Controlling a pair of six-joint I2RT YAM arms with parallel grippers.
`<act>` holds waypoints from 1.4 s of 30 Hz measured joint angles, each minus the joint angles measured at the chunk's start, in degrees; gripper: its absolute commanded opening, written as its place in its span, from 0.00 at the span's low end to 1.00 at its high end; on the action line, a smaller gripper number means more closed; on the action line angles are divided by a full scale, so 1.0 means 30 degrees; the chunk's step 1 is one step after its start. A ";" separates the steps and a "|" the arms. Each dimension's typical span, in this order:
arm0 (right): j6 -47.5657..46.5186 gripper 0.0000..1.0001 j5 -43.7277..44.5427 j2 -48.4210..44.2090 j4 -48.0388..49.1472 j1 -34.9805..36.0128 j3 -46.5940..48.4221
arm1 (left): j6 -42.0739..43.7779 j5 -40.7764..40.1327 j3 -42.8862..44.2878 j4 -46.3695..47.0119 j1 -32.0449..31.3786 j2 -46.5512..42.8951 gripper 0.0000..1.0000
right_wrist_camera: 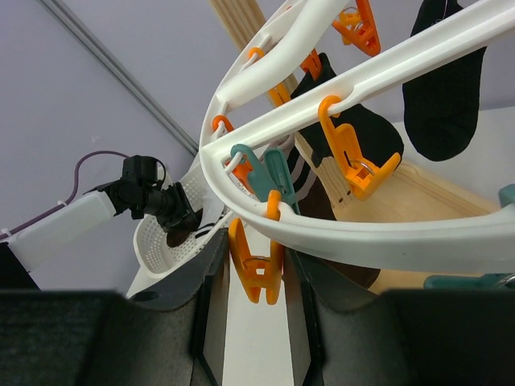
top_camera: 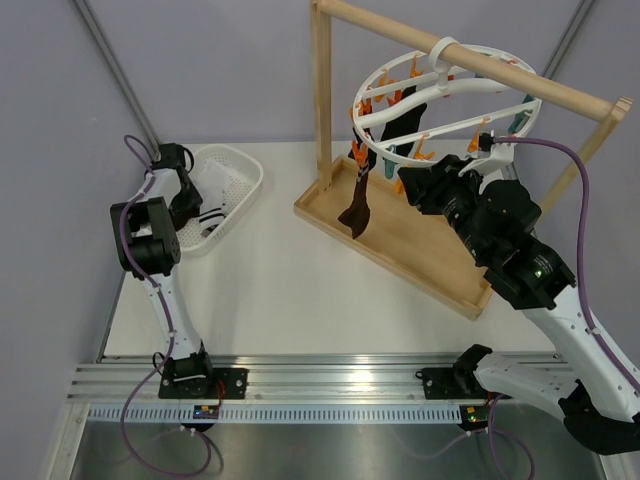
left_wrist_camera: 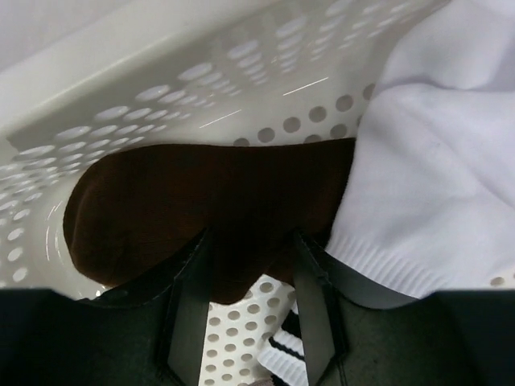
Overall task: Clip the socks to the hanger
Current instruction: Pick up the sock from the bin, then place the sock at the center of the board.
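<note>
My left gripper [top_camera: 190, 205] reaches down into the white mesh basket [top_camera: 238, 168]. In the left wrist view its fingers [left_wrist_camera: 252, 237] are closing on the near edge of a dark brown sock [left_wrist_camera: 201, 197], which lies on the basket floor [left_wrist_camera: 161, 96]. A white sock [left_wrist_camera: 434, 161] lies to its right, and a striped cuff [left_wrist_camera: 283, 354] shows below. The round white hanger [top_camera: 395, 112] hangs from the wooden bar. My right gripper [top_camera: 422, 185] is up at its near rim [right_wrist_camera: 362, 233], shut [right_wrist_camera: 256, 257] on a dangling orange clip [right_wrist_camera: 256, 273]. A dark sock [top_camera: 357, 205] and a black sock [right_wrist_camera: 442, 104] hang clipped.
The wooden stand's tray base [top_camera: 400, 240] and upright post [top_camera: 322, 100] stand at the back right, under and beside the hanger. Teal [right_wrist_camera: 278, 173] and orange [right_wrist_camera: 350, 157] clips dangle close to my right fingers. The basket sits at the table's far left.
</note>
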 measured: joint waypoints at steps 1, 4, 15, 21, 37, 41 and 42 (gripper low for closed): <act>0.0000 0.00 0.0000 0.0029 0.0007 0.0000 0.0000 | 0.0036 0.0007 0.0022 -0.0015 0.0036 0.0160 0.38; -0.0007 0.00 0.0007 0.0095 0.0007 0.0000 0.0000 | 0.0036 0.0175 0.0117 -0.0066 0.0102 0.0357 0.23; -0.0138 0.00 0.0007 0.0168 0.0015 0.0000 0.0000 | 0.0182 0.0612 -0.0313 -0.0641 0.0189 -0.0561 0.00; -0.0277 0.00 0.0015 0.0175 0.0029 0.0000 0.0000 | 0.0102 0.0925 -0.0889 -0.1100 0.0197 -0.5231 0.00; -0.0386 0.00 0.0087 -0.0022 0.0160 0.0000 -0.0087 | -0.0073 0.2863 -0.2215 -0.1435 -0.5763 -1.4579 0.00; -0.0452 0.00 0.0189 -0.0044 0.0153 0.0000 -0.0087 | -0.0772 0.3745 -0.4299 -0.1151 -0.9457 -1.7085 0.00; -0.0474 0.00 0.0211 -0.0051 0.0153 0.0000 -0.0087 | -0.1086 0.4051 -0.5071 -0.1013 -1.0127 -1.7799 0.00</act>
